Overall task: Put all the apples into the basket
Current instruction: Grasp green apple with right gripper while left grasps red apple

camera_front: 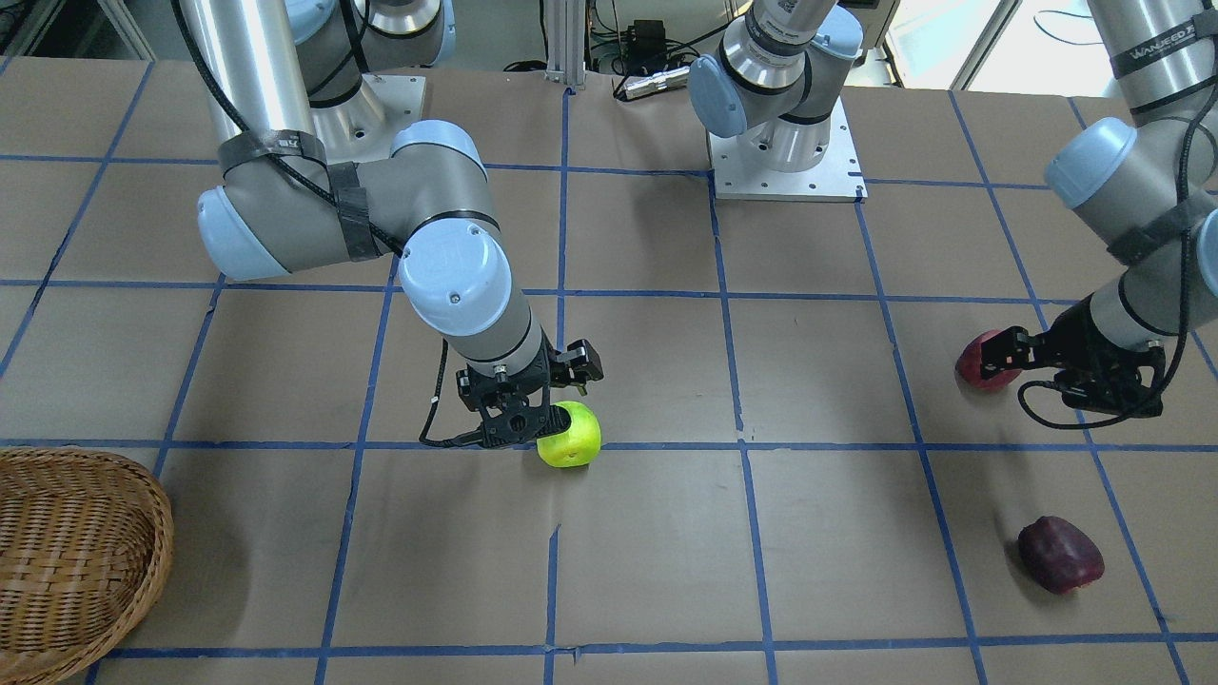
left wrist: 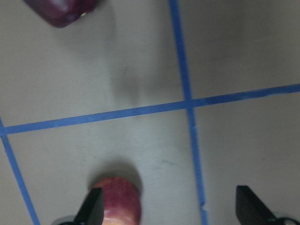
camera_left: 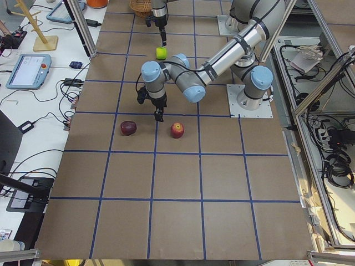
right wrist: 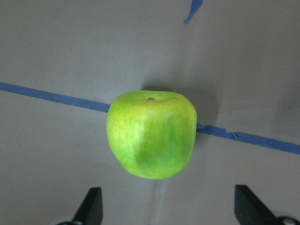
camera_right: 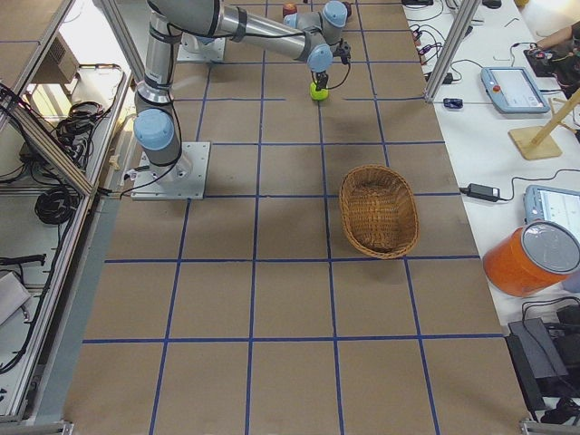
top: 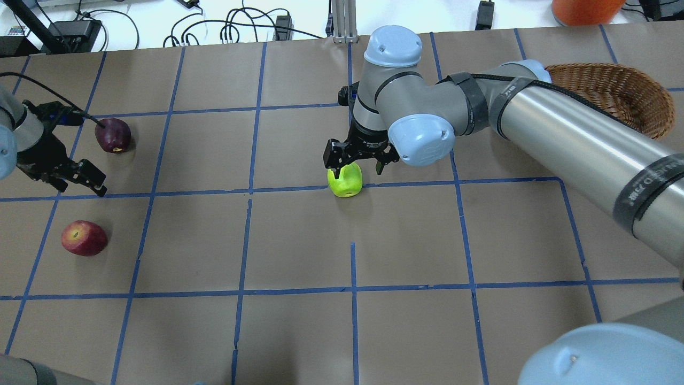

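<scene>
Right pincer (top: 357, 170), jaws wide to clear its width, hovers above the round yellow-green apple (top: 344, 181) at mid-counter, apparently before closing. Left pincer (top: 81, 184), also wide, hovers beside the round red apple (top: 84, 238). The oval tan wicker basket (top: 641, 91) lies empty near the far edge.

Noted: a round bright yellow-green apple (top: 344, 180) sits on a blue tape line (top: 214, 190) mid-table, beneath the spread fingers of my right gripper (top: 356, 171), unclamped. A round red apple (top: 84, 238), yellowish stem end up, and a dark maroon-purple apple (top: 113, 135) lie apart on my left. The shallow oval tan wicker basket (top: 609, 80) stands upright at far right, well apart from all three.
</scene>
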Controlling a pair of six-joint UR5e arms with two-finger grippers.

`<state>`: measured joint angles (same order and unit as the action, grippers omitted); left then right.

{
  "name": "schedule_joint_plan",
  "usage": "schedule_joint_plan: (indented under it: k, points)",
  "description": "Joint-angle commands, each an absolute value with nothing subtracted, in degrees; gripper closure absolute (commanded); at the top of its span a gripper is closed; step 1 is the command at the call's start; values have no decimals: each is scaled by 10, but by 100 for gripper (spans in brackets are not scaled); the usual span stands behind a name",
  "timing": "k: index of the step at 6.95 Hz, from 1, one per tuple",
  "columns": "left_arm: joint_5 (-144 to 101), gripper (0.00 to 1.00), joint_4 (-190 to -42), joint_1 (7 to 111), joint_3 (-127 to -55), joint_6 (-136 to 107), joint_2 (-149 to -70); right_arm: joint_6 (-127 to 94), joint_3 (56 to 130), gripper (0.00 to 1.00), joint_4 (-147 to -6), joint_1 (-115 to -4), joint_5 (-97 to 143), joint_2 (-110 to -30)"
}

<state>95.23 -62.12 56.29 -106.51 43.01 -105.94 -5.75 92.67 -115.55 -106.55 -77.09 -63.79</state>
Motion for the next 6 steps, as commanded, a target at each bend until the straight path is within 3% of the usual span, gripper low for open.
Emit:
schedule_joint_plan:
  k: [1, 4, 5, 6]
  points:
    - [982, 0, -520, 535, -1160, 467, -1067, -57, 924, 0, -1206, -1066, -768, -597]
    - [1048, 0, -521, 534, -1180, 464, -1098, -57, 927, 0, -1213, -1066, -755, -571]
    - [1044, 9, -516, 535, -1180, 462, -1102, -57, 926, 0, -1216, -1066, -754, -562]
    - [1042, 54, -519, 537, -1170, 460, -1102, -59, 921, 0, -1222, -1066, -757, -562]
